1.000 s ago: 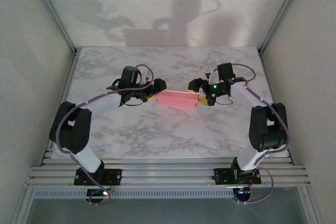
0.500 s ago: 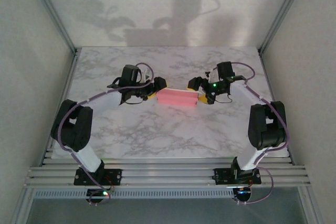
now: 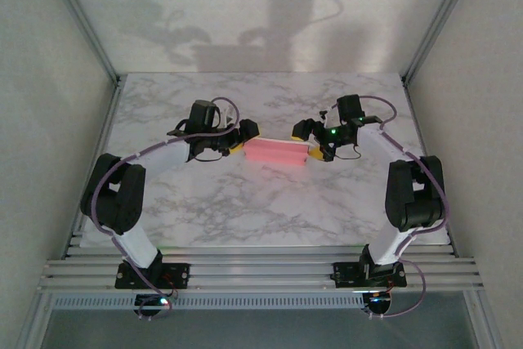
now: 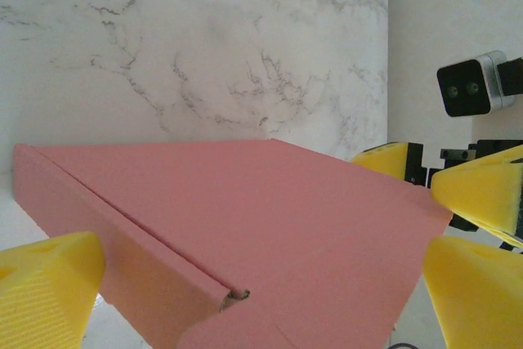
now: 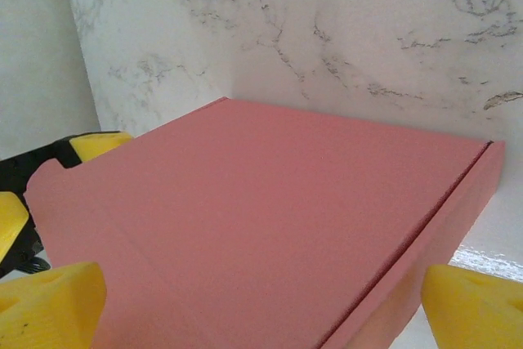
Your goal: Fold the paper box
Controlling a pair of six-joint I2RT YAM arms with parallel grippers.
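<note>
The paper box [image 3: 276,154] is tilted up on edge near the middle of the marble table [image 3: 245,210], a little toward the far side. From above it looks like a long, low rectangle. Its long sides run from left to right, and some darker lines go along its length. In the left wrist view one long edge is folded over into a narrow raised strip, and the rest of the pink surface is flat and smooth. In the right wrist view a similar raised edge runs along the right side of the box.

The left end effector [image 3: 243,140] is at the left short end of the box, well above the table. Its yellow fingers [image 4: 49,292] stand wide apart, one at each side of the box end, with the pink board between them. I cannot tell if the pads really touch the board.

The right end effector [image 3: 309,143] is at the opposite short end, facing the left one. Its yellow fingers [image 5: 478,304] are also spread wide, and the box end sits between them. Here too, contact is not clear.

Both arms bend inward from their bases at the near edge of the table, so the two end effectors face each other across the box.
</note>
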